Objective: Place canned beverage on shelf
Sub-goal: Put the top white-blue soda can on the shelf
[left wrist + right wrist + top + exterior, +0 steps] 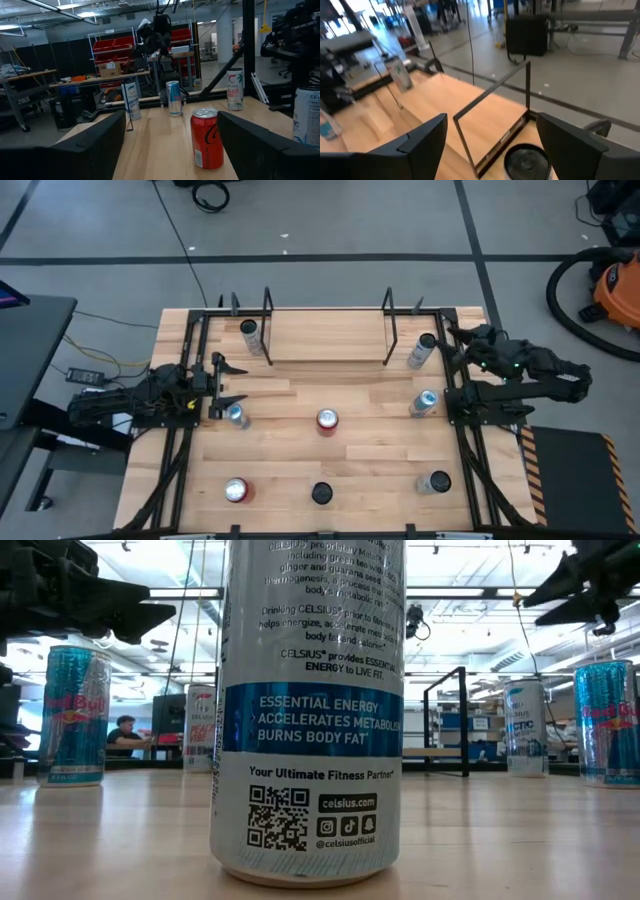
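Hovering at the tabletop's point(350, 470) left edge, the left gripper point(225, 383) has its fingers spread and holds nothing — a blue-and-silver can point(236, 415) stands just beside its lower fingertip. In the left wrist view a red cola can point(207, 138) stands upright between the two dark fingers, farther out on the wood. The right gripper point(463, 344) sits over the tabletop's far right corner, fingers parted too and empty, with a silver can point(422, 350) just beside it; the right wrist view looks down on that can's dark top.

The shelf point(328, 336) lies at the far middle of the tabletop, between its black upright rods, and no can stands on its planks. A white can point(250, 336) stands by its left rods. Other cans stand scattered — a blue one point(424, 402) at right, a red-topped one point(236, 490), a dark-topped one point(321, 493) and a silver one point(435, 481) along the near edge.
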You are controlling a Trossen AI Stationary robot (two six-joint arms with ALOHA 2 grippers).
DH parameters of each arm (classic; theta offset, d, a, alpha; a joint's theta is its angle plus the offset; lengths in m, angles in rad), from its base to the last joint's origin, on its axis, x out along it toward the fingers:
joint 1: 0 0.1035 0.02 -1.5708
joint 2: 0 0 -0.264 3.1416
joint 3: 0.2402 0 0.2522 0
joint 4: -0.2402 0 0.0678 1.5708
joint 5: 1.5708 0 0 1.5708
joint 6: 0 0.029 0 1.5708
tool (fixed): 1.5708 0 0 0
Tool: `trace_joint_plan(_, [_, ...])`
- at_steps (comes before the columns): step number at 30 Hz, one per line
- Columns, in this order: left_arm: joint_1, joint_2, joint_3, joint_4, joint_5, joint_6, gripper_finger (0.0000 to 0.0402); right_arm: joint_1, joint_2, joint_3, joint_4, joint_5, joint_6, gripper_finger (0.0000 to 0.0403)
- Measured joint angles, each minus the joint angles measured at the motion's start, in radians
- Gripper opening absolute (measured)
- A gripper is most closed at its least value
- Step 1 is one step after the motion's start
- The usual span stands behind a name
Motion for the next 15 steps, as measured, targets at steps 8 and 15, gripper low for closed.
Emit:
trace_joint_plan(8, [0.003,0.000,0.000,0.000,0.000,0.000,0.0315,0.000,0.154,0.000,0.013,-0.003,0.088,0.0315])
trace_joint_plan(15, [0.003,0.000,0.000,0.000,0.000,0.000,0.0315,0.000,0.211,0.000,0.055,-0.003,0.065,0.0315])
